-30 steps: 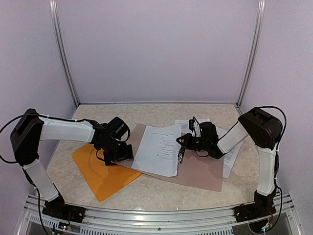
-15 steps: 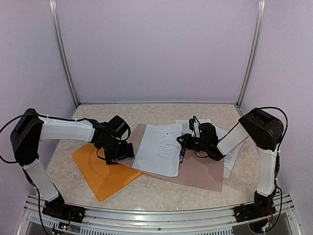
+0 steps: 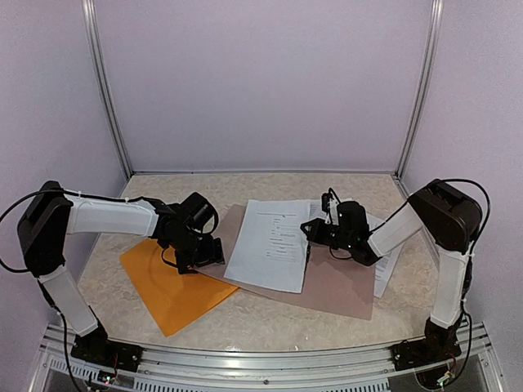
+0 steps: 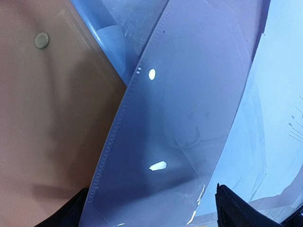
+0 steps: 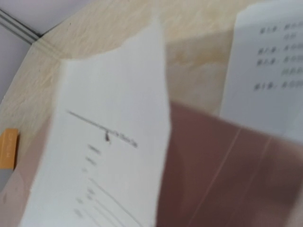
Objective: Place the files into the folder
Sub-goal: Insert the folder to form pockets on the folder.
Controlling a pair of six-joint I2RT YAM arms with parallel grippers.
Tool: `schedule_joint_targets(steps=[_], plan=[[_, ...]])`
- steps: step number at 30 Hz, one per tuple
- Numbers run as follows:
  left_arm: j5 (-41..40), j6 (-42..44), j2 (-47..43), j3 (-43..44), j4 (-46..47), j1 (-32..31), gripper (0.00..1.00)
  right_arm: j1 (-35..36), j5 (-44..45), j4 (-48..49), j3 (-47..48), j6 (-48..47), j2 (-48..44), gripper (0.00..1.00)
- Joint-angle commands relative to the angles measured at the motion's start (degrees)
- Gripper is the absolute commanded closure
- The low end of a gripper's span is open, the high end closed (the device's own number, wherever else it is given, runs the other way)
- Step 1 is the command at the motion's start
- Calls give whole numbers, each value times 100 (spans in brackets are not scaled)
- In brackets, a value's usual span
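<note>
Two groups of white printed files show from above: one top sheet (image 3: 274, 243) lying on the grey-brown clipboard (image 3: 339, 286) mid-table, and more sheets (image 3: 386, 265) under the right forearm at the clipboard's right edge. The top sheet's long axis runs from far to near, its heading at the far end and leaning slightly right. The flat orange folder (image 3: 167, 294) lies at the left, turned like a diamond with one corner toward the arm bases. We see the left arm stretch level to the right, its wrist bent down, with the left gripper (image 3: 204, 251) over the folder's far right edge. The right arm stands tall, its forearm slanting down and left, with the right gripper (image 3: 313, 237) meeting the top sheet's right edge.

From the left wrist we see the orange folder (image 4: 47, 118) with a round snap (image 4: 41, 40) and its clear flap (image 4: 180, 118) glinting. The fingers (image 4: 71, 213) are spread wide at either side of that flap.

From the right wrist we see the top sheet (image 5: 113, 156), blurred and close, rising toward the lens above the clipboard (image 5: 222, 175). The fingers are out of frame; the jaws are pressed together and seem to pinch the sheet's edge.
</note>
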Motion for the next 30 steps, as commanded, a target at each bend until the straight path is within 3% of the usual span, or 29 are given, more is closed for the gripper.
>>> schedule_joint_targets(steps=[1,30], plan=[[49,22,88,66,74,-5,18,-145,145,-130,-134,-153,-296,100],[30,112,66,99,73,-14,19,278,-111,447,343,499,533,100]])
